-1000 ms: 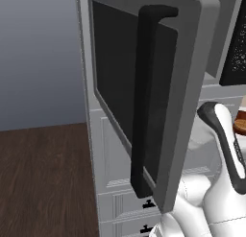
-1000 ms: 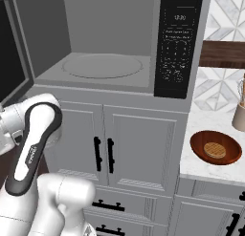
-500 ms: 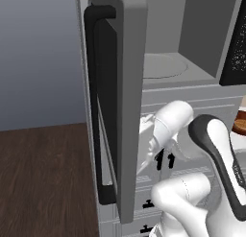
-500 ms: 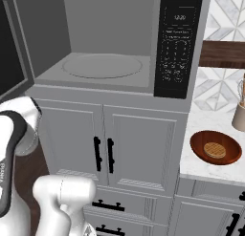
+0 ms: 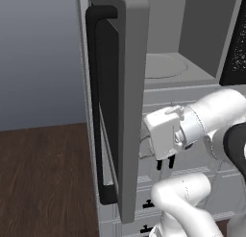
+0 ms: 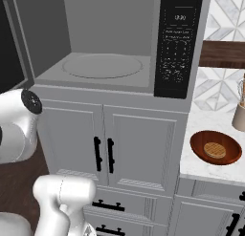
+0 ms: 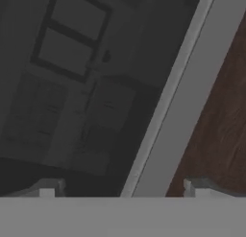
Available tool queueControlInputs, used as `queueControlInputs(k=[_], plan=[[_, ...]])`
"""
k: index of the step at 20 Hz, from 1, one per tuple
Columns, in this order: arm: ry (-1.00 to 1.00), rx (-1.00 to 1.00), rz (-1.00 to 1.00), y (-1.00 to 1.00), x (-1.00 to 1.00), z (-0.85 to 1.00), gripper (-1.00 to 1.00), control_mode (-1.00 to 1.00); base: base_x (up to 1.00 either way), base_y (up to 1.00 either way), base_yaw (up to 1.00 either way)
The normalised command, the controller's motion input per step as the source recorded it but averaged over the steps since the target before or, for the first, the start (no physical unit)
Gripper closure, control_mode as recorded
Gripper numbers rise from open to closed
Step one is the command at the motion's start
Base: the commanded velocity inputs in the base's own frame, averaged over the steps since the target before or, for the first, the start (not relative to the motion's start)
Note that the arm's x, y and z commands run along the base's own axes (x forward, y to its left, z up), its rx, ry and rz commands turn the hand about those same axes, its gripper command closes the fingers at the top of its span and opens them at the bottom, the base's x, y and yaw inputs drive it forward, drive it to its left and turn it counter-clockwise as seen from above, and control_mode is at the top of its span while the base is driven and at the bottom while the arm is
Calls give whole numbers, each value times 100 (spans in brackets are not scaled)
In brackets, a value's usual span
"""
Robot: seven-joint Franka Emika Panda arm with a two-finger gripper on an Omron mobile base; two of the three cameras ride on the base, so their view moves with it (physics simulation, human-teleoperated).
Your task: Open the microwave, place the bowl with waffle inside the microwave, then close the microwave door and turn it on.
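door: your microwave door point(image 5: 126, 106) has swung wider, now edge-on to the left base camera
claw: your claw point(image 5: 165, 162) has pulled back behind the door, jaws wide

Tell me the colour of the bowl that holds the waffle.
Reddish-brown; the bowl shows best in the right base view.

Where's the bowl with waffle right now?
In the right base view the bowl with waffle sits on the white counter at right, below and right of the microwave control panel, just ahead of a beige container.
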Motion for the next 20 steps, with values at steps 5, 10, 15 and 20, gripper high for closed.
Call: queueControlInputs(k=[5, 10, 15, 20], plan=[[-17, 2, -35, -100, -2, 20, -100, -100, 0, 0, 0], [-16, 13, -21, -100, 1, 7, -100, -100, 0, 0, 0], [-4, 6, -16, -100, 6, -14, -100, -100, 0, 0, 0], [7, 18, -2, -100, 31, -53, -100, -100, 0, 0, 0]])
